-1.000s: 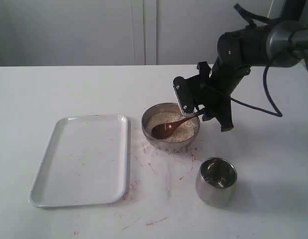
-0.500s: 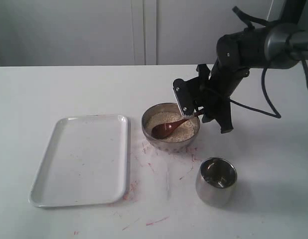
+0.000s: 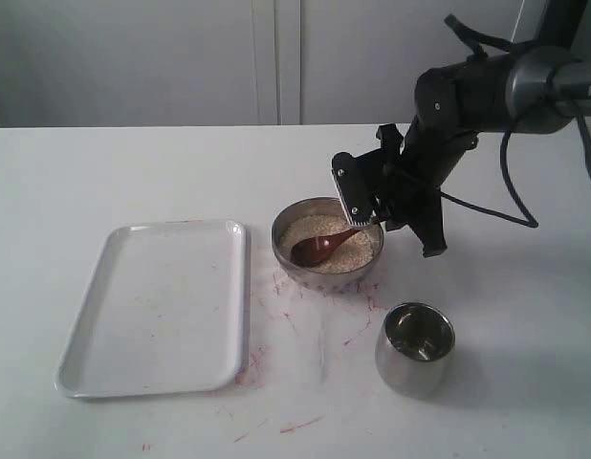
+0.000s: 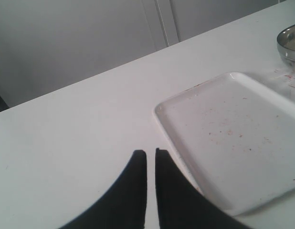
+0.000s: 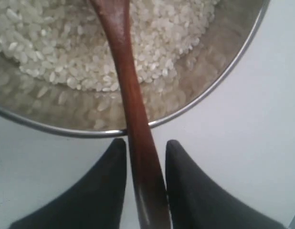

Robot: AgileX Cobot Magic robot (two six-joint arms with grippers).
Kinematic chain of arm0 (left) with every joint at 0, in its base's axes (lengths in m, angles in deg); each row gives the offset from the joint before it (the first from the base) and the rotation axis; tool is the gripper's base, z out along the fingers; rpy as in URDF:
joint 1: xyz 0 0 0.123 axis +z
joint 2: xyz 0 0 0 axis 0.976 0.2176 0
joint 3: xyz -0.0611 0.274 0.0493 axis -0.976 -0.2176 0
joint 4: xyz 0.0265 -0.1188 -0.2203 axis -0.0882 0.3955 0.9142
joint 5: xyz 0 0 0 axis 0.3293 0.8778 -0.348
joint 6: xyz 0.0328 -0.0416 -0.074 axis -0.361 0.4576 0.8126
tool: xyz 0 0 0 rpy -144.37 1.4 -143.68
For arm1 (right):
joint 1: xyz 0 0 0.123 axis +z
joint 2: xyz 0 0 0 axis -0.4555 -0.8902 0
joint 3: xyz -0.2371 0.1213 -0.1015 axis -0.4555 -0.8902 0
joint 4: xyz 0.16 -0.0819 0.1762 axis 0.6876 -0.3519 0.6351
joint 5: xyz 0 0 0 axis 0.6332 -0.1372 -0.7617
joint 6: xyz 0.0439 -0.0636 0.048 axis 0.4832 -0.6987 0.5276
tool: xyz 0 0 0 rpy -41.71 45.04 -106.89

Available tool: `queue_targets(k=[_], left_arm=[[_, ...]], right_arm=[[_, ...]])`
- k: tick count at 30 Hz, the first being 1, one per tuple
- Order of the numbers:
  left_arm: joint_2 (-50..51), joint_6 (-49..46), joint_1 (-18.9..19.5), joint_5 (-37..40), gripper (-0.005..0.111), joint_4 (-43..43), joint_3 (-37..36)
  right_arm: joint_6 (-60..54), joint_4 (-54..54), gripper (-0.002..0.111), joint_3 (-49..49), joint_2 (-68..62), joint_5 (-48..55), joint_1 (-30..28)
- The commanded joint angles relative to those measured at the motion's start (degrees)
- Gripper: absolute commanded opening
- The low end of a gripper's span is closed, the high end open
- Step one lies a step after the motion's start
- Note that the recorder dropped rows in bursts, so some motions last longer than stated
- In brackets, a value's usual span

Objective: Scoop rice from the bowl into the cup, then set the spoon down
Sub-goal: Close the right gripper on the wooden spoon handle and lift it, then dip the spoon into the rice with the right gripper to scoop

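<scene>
white table (image 3: 104,163) bears tray (image 3: 152,306), bowl (image 3: 324,280), cup (image 3: 410,371).

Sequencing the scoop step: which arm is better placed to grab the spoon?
Right. The right gripper straddles the spoon handle just outside the bowl, a jaw on each side. The left gripper hangs over the table by the tray, away from the bowl.

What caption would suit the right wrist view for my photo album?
Right gripper, jaws apart, straddles the wooden spoon handle jutting from a steel bowl of rice.
</scene>
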Motion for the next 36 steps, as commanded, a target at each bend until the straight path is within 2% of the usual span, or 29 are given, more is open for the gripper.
queue_targets(k=[1, 16, 27, 36], left_arm=[[-0.05, 0.08, -0.16, -0.1, 0.014, 0.39, 0.18], [-0.05, 0.08, -0.16, -0.1, 0.014, 0.39, 0.18], [-0.05, 0.08, -0.16, -0.1, 0.014, 0.39, 0.18], [-0.05, 0.08, -0.16, -0.1, 0.014, 0.39, 0.18]], right_arm=[[-0.45, 0.04, 0.023, -0.25, -0.05, -0.34, -0.15], [-0.45, 0.04, 0.008, -0.25, 0.2, 0.96, -0.15], [-0.45, -0.61, 0.005, -0.25, 4.21, 3.35, -0.15], [9.24, -3.33, 0.003, -0.25, 11.43, 7.46, 0.24]])
